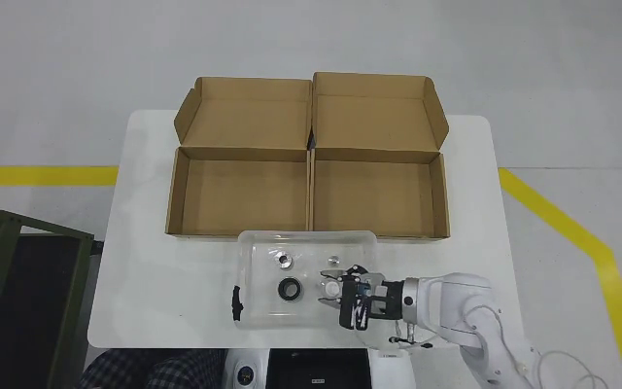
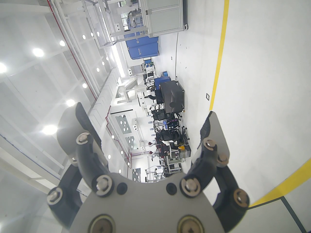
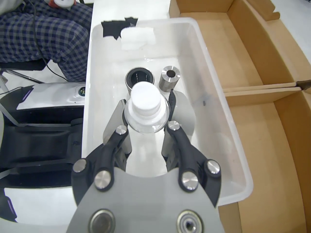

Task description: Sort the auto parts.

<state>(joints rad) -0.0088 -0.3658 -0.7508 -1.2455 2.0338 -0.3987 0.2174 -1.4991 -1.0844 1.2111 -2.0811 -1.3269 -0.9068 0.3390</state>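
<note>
- Fingers (image 3: 183,112) of the right gripper (image 3: 147,109) pinch a white round part (image 3: 145,95), low in the top view, over the clear bin (image 1: 306,234).
- Left gripper (image 2: 145,112) has its fingers spread wide, holding nothing.
- Black ring (image 3: 139,76) and metal tube (image 3: 169,79) sit in the bin, just beside the white part.
- Left box (image 1: 240,197) and right box (image 1: 372,197), both open cardboard, lie side by side just above the bin.

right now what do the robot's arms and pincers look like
The left pincer and right pincer match: grey metal base plate, black link bars joined by silver screws, two flat silver fingers with dark ribbed pads. The right arm wears a smooth, rounded white shell.
</note>
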